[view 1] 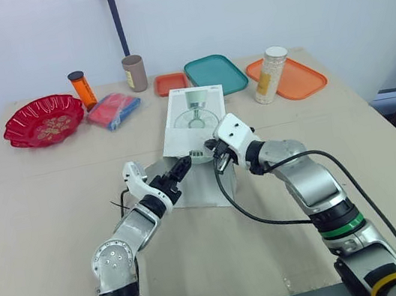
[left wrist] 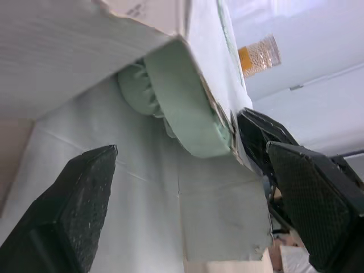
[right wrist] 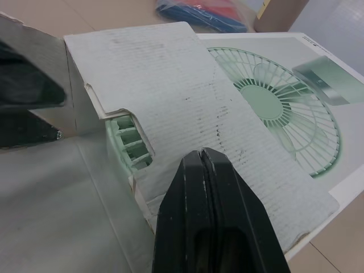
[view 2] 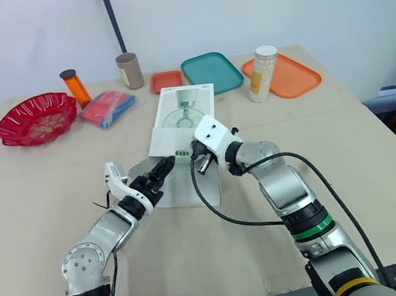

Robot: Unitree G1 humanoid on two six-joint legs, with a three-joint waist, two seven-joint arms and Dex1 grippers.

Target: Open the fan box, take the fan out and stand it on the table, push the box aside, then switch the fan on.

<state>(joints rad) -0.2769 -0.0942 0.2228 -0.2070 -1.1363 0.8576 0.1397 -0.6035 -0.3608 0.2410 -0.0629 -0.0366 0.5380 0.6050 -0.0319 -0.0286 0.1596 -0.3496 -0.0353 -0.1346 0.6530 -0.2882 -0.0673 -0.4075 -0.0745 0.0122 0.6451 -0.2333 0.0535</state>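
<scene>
The fan box (view 1: 194, 118) lies flat in the middle of the counter (view 1: 34, 213) with its open end toward the robot, and the pale green fan (left wrist: 187, 114) shows just inside. The left fingers (left wrist: 74, 210) are spread at that opening, one to each side of the fan's rim. The right fingers (right wrist: 196, 199) are pressed together, tips over the top flap (right wrist: 187, 102) at the box's near end.
</scene>
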